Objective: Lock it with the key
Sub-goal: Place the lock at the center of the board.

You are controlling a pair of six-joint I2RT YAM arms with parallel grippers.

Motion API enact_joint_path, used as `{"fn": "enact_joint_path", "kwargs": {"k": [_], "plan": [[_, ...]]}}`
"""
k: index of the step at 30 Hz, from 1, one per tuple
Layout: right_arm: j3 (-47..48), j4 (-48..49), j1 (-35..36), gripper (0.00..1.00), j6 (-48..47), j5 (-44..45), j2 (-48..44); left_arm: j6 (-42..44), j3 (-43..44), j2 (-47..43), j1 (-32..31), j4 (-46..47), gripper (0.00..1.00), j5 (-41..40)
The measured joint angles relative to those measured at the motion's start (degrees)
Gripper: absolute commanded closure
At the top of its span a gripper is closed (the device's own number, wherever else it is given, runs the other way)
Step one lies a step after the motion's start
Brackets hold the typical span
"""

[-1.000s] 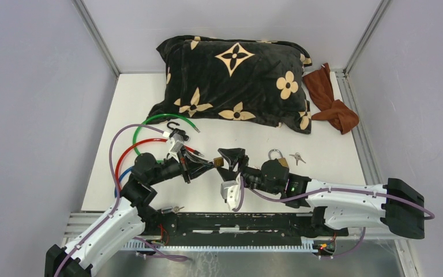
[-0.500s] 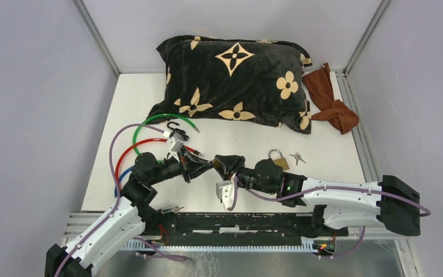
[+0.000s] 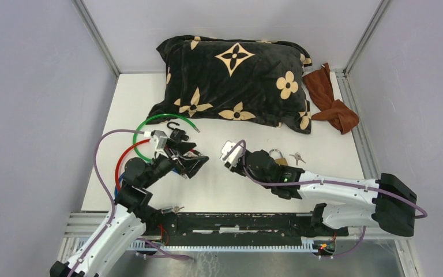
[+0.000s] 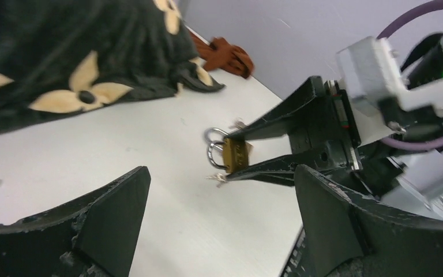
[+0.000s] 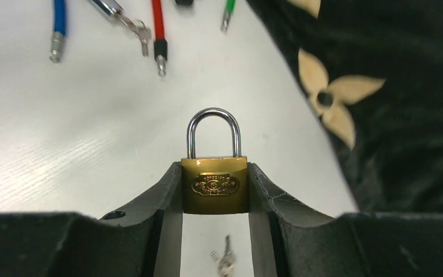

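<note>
A brass padlock [image 5: 214, 184] with a closed silver shackle is pinched by its sides in my right gripper [image 5: 214, 167], which is shut on it above the table. From the left wrist the same padlock [image 4: 237, 156] shows at the tips of the right gripper [image 4: 228, 154]. From the top, the white wrist camera covers the right gripper [image 3: 235, 157] and its load. A small key [image 5: 225, 262] shows blurred below the held padlock; whether it lies on the table I cannot tell. My left gripper [image 3: 193, 163] stands wide open and empty, left of the padlock [image 4: 220, 173].
A second padlock [image 3: 277, 156] and a pair of keys [image 3: 297, 157] lie right of the right wrist. Green [image 3: 150, 124], red [image 3: 124, 158] and blue cables curl beside the left arm. A black flowered pillow [image 3: 233, 75] and a brown cloth [image 3: 330, 101] fill the back.
The left gripper let go of the padlock, opened wide and drew back to the left. The right gripper closed on the padlock, rolled over and carried it slightly back.
</note>
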Motion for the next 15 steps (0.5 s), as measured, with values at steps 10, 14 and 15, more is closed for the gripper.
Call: {"fn": "enact_joint_path", "kwargs": {"k": [10,14,15], "plan": [[2.8,-17.6,-3.2,1.0,36.5,3.1,10.2,-1.1,-4.0,-7.1,7.8,-1.3,0.0,-9.9],[2.6,-19.1,-3.6,1.0,41.7,2.3,11.8,-2.1,-4.8,-9.1,9.0,-1.9,0.0,-11.2],[2.6,-19.3,-3.7,1.0,42.5,2.3,12.3,-2.3,-5.0,-9.6,9.1,-2.0,0.0,-11.2]]}}
